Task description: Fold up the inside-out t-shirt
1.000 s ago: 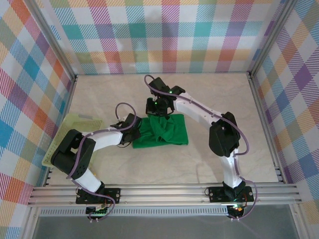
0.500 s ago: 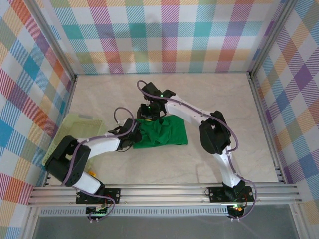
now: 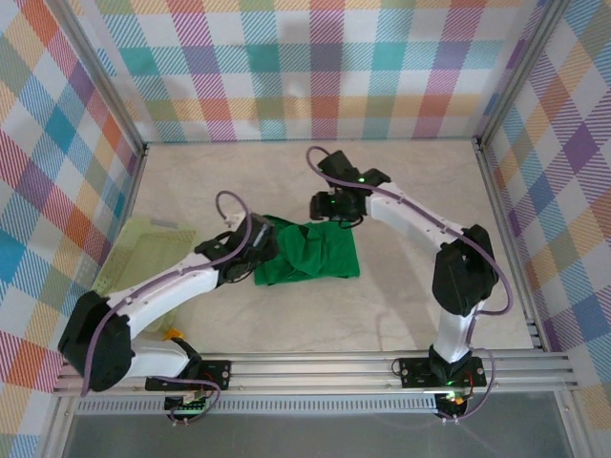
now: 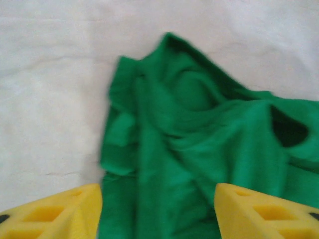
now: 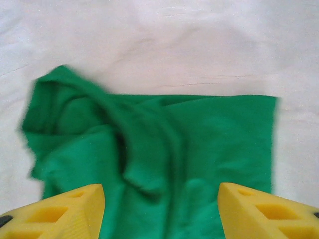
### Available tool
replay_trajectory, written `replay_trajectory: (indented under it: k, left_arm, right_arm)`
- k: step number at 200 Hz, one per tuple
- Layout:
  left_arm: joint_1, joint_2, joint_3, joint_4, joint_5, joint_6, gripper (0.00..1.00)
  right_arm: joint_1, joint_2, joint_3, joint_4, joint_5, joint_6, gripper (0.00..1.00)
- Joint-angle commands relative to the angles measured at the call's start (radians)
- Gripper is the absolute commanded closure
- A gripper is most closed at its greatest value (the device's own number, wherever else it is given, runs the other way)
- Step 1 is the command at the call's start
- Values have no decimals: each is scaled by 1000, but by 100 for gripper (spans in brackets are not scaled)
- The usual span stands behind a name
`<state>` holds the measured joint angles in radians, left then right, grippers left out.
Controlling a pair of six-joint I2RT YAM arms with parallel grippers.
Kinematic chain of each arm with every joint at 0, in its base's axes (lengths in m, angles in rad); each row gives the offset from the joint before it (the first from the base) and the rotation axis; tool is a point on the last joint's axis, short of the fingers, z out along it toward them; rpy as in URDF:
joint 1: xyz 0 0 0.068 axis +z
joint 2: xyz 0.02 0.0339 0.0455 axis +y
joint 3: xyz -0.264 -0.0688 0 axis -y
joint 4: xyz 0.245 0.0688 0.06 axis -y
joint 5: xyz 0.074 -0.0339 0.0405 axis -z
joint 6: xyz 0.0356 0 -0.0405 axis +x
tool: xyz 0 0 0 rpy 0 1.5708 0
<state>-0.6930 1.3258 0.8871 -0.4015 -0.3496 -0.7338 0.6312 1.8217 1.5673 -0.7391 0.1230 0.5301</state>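
Note:
The inside-out t-shirt (image 3: 320,256) lies on the table as a bright green, roughly rectangular bundle, smooth on its right and bunched on its left. My left gripper (image 3: 260,248) hovers at the bundle's left edge. In the left wrist view its yellow fingertips (image 4: 52,211) stand wide apart, open, above rumpled cloth (image 4: 199,139). My right gripper (image 3: 326,208) hangs just beyond the shirt's far edge. It is open too, and in the right wrist view its fingertips (image 5: 57,211) frame the cloth (image 5: 209,134) without touching it.
A pale yellow-green mesh basket (image 3: 143,250) leans at the left wall, close to the left arm. A small orange item (image 3: 175,334) lies near the left arm's base. Bare white table surface (image 3: 382,324) spreads in front of and to the right of the shirt.
Both grippers have opened and let go of the shirt. The right gripper has drawn back from the shirt's left part toward the far right. The released cloth has settled in a bunch.

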Motion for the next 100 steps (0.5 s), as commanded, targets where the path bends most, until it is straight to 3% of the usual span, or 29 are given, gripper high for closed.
replay_trajectory:
  k: [1,58,100]
  left_arm:
    - [-42,108,102,-68,24,20,35]
    - [-71,427,383,-270,-63,-57,32]
    - [-70,474,366,-207,-69,-59,64]
  right_arm:
    - [-35,-40,-112,64,32,-12,38]
    - [-54,-132,-253,131,46,-17,37]
    - [-69,-102,-273,235,-26,-74,35]
